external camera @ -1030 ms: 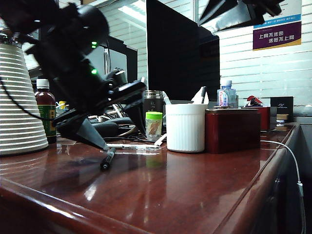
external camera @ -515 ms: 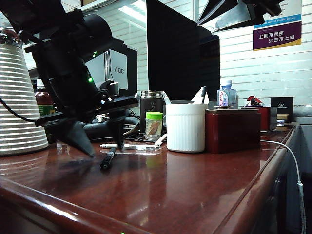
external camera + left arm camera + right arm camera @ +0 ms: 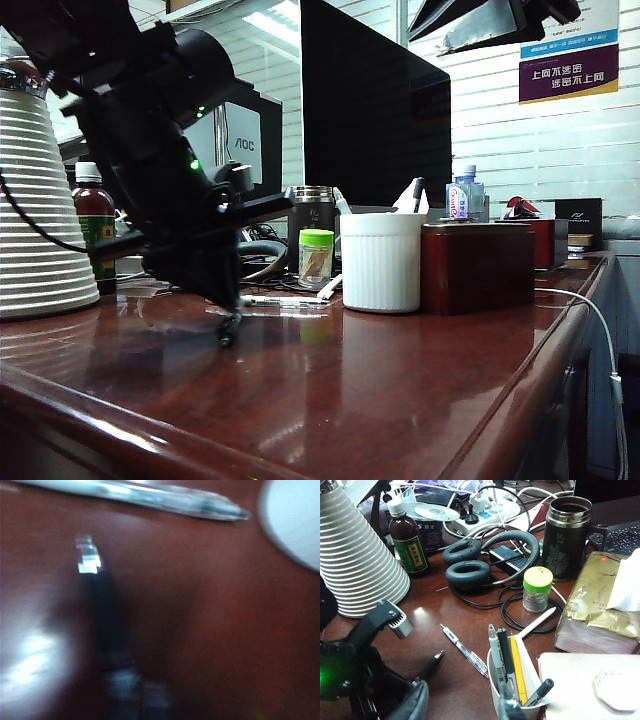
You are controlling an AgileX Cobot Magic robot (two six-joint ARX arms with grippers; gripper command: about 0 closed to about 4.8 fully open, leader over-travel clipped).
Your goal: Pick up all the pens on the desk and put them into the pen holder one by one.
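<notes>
Left tool is down on the glossy reddish bench, jaws pinched on the slim black pen, though the wrist view is blurred. Thin clear-and-white pen lies just beyond it. Ribbed white cylindrical pen holder stands beside the dark red box. Right tool hovers over the holder, opening unclear.

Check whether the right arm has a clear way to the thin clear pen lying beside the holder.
Probably yes. The clear pen lies flat on bare desk, touching nothing. The left gripper is shut on the black pen close by, so clearance there is tight.
</notes>
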